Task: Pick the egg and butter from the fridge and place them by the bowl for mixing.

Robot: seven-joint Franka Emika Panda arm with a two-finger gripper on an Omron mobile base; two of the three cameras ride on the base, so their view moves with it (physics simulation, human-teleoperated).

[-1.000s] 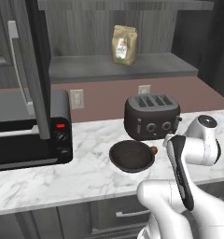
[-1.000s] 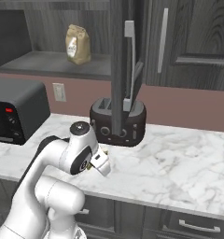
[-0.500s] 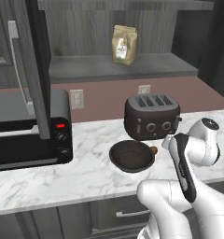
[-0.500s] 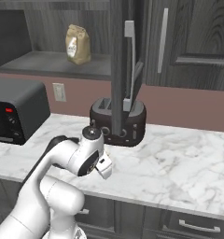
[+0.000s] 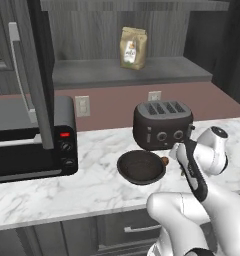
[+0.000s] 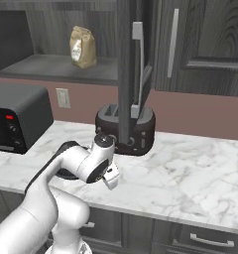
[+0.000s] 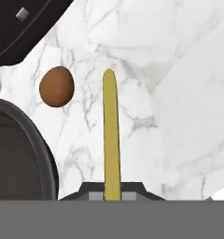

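Note:
In the hand view my gripper point(image 7: 112, 193) is shut on the butter point(image 7: 111, 135), a thin yellow stick that points away over the marble counter point(image 7: 179, 84). To the left of its far end, with a clear gap between them, the brown egg point(image 7: 57, 86) lies on the counter. The dark bowl point(image 7: 16, 158) curves in at the lower left. In the left base view the egg point(image 5: 164, 161) lies just off the right rim of the bowl point(image 5: 141, 166). In the right base view my gripper point(image 6: 111, 177) hangs low over the counter. The fridge is out of view.
A black toaster point(image 5: 162, 125) stands just behind the bowl and egg. A dark toaster oven point(image 5: 27, 142) sits at the counter's left. A dark open cabinet door with a pale handle point(image 6: 133, 74) hangs above the counter, hiding part of the toaster in the right base view. A paper bag point(image 5: 133, 47) rests on the shelf.
My hand has shifted slightly forward over the counter, with the butter still in its grip. The egg and bowl have stayed put.

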